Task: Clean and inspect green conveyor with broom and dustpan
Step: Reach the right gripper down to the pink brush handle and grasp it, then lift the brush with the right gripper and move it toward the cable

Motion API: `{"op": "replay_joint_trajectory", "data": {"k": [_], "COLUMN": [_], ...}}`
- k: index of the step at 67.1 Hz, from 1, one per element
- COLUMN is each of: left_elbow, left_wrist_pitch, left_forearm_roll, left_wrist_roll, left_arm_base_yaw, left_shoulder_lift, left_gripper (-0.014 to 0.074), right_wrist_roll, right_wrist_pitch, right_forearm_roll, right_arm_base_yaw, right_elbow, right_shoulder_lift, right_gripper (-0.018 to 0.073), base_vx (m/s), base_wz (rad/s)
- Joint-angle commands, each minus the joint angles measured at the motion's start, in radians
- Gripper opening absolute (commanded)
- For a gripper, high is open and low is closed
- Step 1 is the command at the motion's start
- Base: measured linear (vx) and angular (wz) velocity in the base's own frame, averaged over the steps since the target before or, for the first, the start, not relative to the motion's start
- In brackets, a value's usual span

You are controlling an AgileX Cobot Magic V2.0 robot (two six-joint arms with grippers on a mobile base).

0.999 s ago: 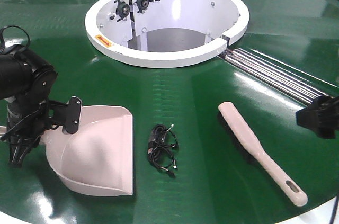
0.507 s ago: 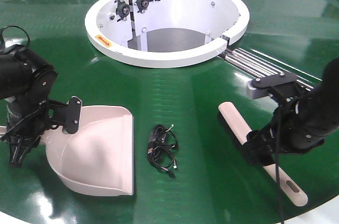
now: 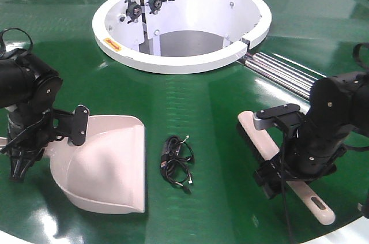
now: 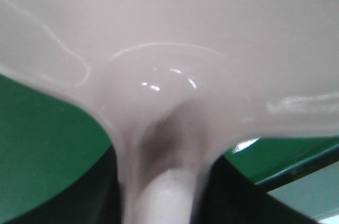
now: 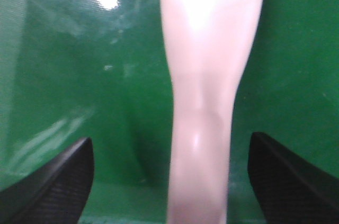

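- On the green conveyor [image 3: 190, 100] my right gripper [image 5: 169, 140] has swung in over the broom [image 3: 252, 128], jaws spread astride its handle, grasp pending.
- my left gripper [image 4: 165, 197] pinches the dustpan [image 3: 109, 169] handle.

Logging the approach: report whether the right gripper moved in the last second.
Yes. The right gripper came leftward from the frame edge, toward the black cable, and now straddles the broom.

Left gripper [image 4: 165, 198] clamps the dustpan [image 4: 169, 49] handle between its jaws; right gripper [image 5: 169, 181] points down, jaws wide apart astride the broom [image 5: 212, 49]
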Motion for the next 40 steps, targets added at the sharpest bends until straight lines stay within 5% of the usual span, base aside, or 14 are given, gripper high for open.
{"op": "replay_joint_trajectory", "data": {"k": [1,14,33,40], "left_elbow": [-0.021,-0.021,-0.021,-0.021], "left_wrist_pitch": [0.004,0.004,0.005,0.006], "left_forearm_roll": [0.016,0.016,0.016,0.016], "left_wrist_roll": [-0.014,-0.014,-0.014,-0.014], "left_arm_base_yaw": [-0.005,-0.005,-0.005,-0.005], "left_shoulder_lift": [-0.052,-0.052,-0.052,-0.052], "left_gripper": [-0.0006,-0.0006,-0.0006,-0.0006], "right_wrist_roll": [0.012,0.029,0.048,0.077], "right_wrist_pitch": [-0.023,-0.010,0.045,0.071], "right_forearm_roll": [-0.013,-0.011,-0.002,0.005], "right_arm_base_yaw": [-0.003,-0.003,-0.003,-0.002], "right_elbow": [-0.036,-0.071,-0.097,-0.113], "right_shoulder_lift": [-0.004,0.044,0.063,0.061], "right_gripper": [0.0570,0.0482,-0.0008,-0.0010], "base_vx": [0.00,0.00,0.00,0.00], "base_wz": [0.00,0.00,0.00,0.00]}}
